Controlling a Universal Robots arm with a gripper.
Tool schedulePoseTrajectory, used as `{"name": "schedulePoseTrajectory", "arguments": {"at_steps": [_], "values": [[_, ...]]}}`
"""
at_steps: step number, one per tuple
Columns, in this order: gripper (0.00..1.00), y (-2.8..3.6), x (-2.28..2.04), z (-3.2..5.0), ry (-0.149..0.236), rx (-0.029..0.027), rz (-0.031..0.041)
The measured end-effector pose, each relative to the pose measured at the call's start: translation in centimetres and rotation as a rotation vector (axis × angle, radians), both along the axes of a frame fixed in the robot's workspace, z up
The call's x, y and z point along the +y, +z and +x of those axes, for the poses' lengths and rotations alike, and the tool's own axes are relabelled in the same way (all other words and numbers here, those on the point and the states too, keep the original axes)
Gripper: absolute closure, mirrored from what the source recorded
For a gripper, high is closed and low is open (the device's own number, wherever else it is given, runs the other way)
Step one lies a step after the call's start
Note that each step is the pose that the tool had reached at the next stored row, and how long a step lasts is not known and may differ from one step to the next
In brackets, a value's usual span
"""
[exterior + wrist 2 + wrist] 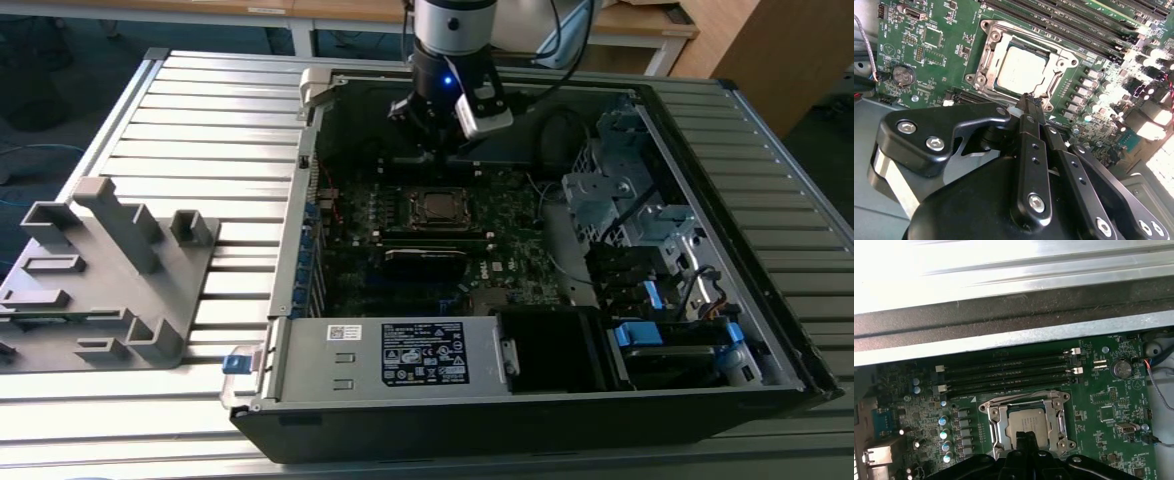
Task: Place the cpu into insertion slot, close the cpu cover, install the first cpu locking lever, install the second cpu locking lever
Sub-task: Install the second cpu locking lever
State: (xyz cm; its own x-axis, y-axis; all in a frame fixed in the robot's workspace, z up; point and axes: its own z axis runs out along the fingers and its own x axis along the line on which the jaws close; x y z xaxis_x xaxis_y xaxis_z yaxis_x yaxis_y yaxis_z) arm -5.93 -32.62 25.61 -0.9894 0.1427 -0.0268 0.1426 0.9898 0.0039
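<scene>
The open computer case (534,300) lies on its side on a ribbed metal table (200,130), with the green motherboard (441,230) facing up. A grey moulded fixture (107,270) stands on the table toward the exterior view's left, well apart from the work.

The robot arm (454,30) reaches down into the case from the far side. Its gripper (441,140) hangs above the board, just beyond the insertion slot (438,207) as the exterior view frames it.

In both wrist views the cpu (1024,67) (1026,422) lies flat inside the slot, its dull metal top exposed. The cpu cover (1051,52) appears folded down: its silver frame surrounds the chip on all sides. The first two steps therefore look complete, judged from how the parts lie.

The gripper (1028,100) carries nothing. Its two fingers (1029,107) are pressed together into a single narrow tip, which sits near the edge of the socket frame.

The step in hand appears to be the first locking lever. Whether either lever is already latched cannot be told; the thin rods along the frame are not clearly resolved.

Judgement: seating a lever calls for a closed fingertip pushing the rod down and sideways under its retaining hook, with contact kept clear of the chip and nearby capacitors (944,432).
</scene>
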Motion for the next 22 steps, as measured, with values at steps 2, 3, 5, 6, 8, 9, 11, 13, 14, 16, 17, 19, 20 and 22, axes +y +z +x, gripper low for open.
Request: {"name": "schedulePoseTrajectory", "arguments": {"at_steps": [2,3,5,6,8,9,11,13,14,16,17,19,20,22], "values": [[0.89,0.08,0.00,0.00,0.000,-0.0001,0.0000],[0.89,0.07,0.00,0.00,0.000,-0.0001,0.0002],[0.89,0.08,0.00,0.00,0.000,-0.0002,0.0003],[0.89,0.08,0.00,0.00,0.000,-0.0001,0.0002],[0.89,0.09,0.00,0.00,0.000,-0.0001,0.0001],[0.89,0.09,0.00,0.00,0.003,-0.0001,0.0001],[0.89,0.09,0.00,0.00,0.017,0.0000,0.0000],[0.89,0.09,0.00,0.00,0.023,0.0000,-0.0001],[0.89,0.09,0.00,0.00,0.024,0.0000,-0.0002],[0.89,0.09,0.00,0.00,0.026,-0.0001,-0.0001],[0.89,0.09,-0.03,0.00,0.027,0.0000,-0.0002],[0.89,0.09,-0.09,0.00,0.028,0.0000,-0.0003],[0.89,0.09,-0.13,0.00,0.029,-0.0001,-0.0002],[0.89,0.09,-0.25,0.00,0.030,0.0000,-0.0002]]}}
